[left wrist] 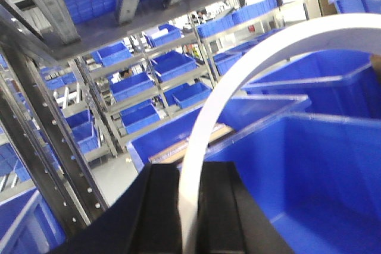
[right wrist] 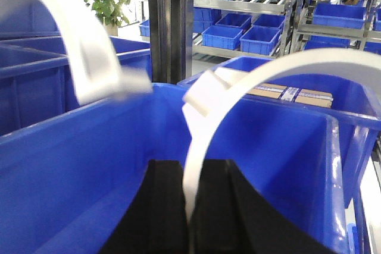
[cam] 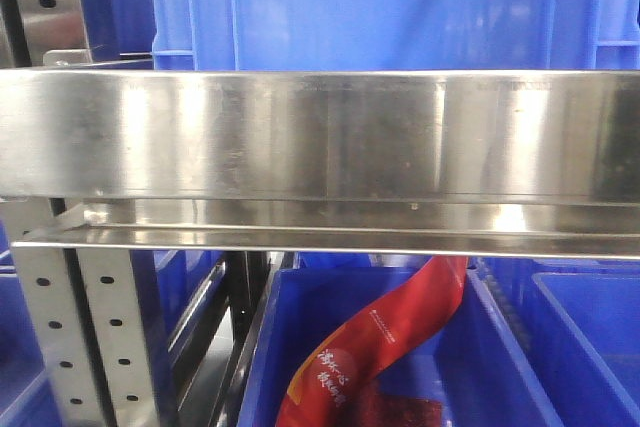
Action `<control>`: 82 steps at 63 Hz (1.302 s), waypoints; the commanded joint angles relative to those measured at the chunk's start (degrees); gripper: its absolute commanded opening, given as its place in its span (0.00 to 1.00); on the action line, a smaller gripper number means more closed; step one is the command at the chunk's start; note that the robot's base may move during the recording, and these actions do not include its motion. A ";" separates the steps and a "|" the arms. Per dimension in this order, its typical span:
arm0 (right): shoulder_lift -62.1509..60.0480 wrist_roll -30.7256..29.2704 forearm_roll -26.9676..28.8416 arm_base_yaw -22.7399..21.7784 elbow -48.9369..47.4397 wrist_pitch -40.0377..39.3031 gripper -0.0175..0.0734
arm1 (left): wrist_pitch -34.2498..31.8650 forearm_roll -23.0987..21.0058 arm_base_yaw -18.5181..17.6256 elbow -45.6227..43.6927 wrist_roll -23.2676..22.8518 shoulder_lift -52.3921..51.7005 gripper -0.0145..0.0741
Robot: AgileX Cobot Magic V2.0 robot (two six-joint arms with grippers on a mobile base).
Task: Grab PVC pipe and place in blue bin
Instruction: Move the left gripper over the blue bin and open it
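Observation:
In the left wrist view, a white curved PVC pipe rises from between the black fingers of my left gripper, which is shut on it, and arches up to the right over a blue bin. Through the right wrist camera, my right gripper is shut on a white curved PVC pipe above the inside of a blue bin. A second white curved piece shows blurred at the upper left. Neither gripper appears in the front view.
A steel shelf beam fills the front view, with a blue bin above it and one below holding a red packet. Perforated steel rack posts stand left. Shelves of blue bins lie behind.

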 commanded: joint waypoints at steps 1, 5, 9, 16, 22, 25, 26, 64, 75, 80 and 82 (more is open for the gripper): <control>0.34 -0.14 -0.28 0.14 -0.47 -2.57 0.01 | -0.02 0.85 0.10 -0.75 -0.09 1.22 0.06; 0.70 -0.14 -0.28 0.14 -0.47 -2.55 0.02 | -0.02 0.85 0.10 -0.73 -0.09 1.84 0.11; 0.92 -0.14 -0.28 0.14 -0.47 -2.43 0.06 | -0.30 0.75 0.10 -0.73 -0.09 2.48 0.16; 1.18 -0.14 -0.28 0.14 -0.47 -2.56 0.17 | -0.87 0.75 0.10 -1.00 -0.09 3.40 0.25; 1.28 -0.14 -0.28 0.14 -0.47 -2.56 0.25 | -1.26 0.75 0.10 -1.77 -0.09 4.20 0.30; 1.28 -0.14 -0.28 0.14 -0.47 -2.69 0.27 | -1.44 0.75 0.10 -2.12 -0.09 4.46 0.32; 1.28 -0.14 -0.28 0.14 -0.47 -2.81 0.28 | -1.44 0.75 0.10 -2.12 -0.09 4.46 0.32; -1.09 -0.14 -0.28 0.14 -0.47 -1.68 0.19 | -1.72 0.14 -0.04 -2.70 -0.09 2.91 0.30; -4.68 -0.14 -0.39 0.14 -0.47 -0.81 0.01 | 1.84 -3.66 -0.04 -2.70 -0.09 -0.43 0.04; -6.04 -0.14 -0.92 0.14 -0.47 0.54 0.01 | 4.45 -3.66 -0.16 -2.70 -0.09 -2.03 0.04; -6.52 -0.14 -1.09 0.14 -0.47 0.95 0.01 | 4.83 -3.66 -0.40 -2.70 -0.09 -2.50 0.04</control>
